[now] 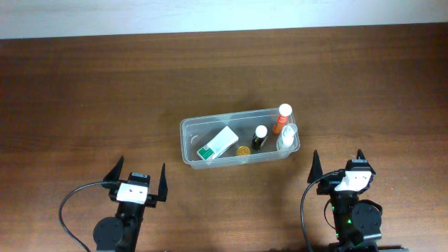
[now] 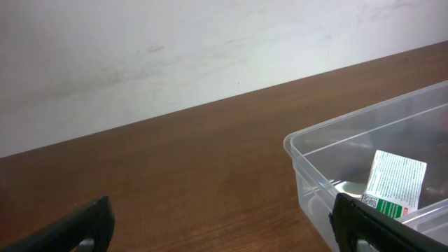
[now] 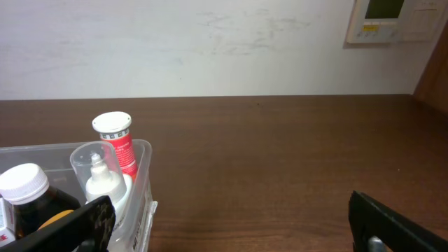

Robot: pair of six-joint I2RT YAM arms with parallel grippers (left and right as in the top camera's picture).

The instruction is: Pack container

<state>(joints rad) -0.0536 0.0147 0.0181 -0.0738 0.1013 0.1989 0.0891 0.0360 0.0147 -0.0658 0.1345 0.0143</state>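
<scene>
Container (image 1: 231, 115): clear, see-through plastic tub, rectangular with rounded corners and a raised rim. It sits mid-tabletop, ahead of and between my two grippers, long side running left to right and turned slightly askew.
Container, cut-off views: my left wrist camera shows only its left end, and my right wrist camera only its right end. My own fingers cover the lower parts.
Box (image 1: 216, 145): white carton with a green panel, lying flat in the left half of the container. The print is too small to read.
Gold item (image 1: 243, 150): small, round and shiny, on the container floor near the front wall. I cannot tell what it is.
Dark bottle (image 1: 260, 136): upright, white screw cap. Its label is largely hidden in the right wrist view.
Red tube (image 1: 282, 117): upright cylinder with a white cap, in the far right corner.
Nozzle bottle (image 1: 287, 136): pale plastic with a clear cap, just in front of the red tube. I cannot tell whether they touch.
Left gripper (image 1: 142, 166): black fingers spread wide, nothing between them, near the container's left front corner but apart from it.
Right gripper (image 1: 337, 159): black fingers spread wide, nothing held, just past the container's right end.
Tabletop (image 1: 84, 91): dark brown wood grain, smooth.
Wall (image 2: 140, 42): white, faintly scuffed.
Wall panel (image 3: 395, 19): pale box, cut off at the top edge.
</scene>
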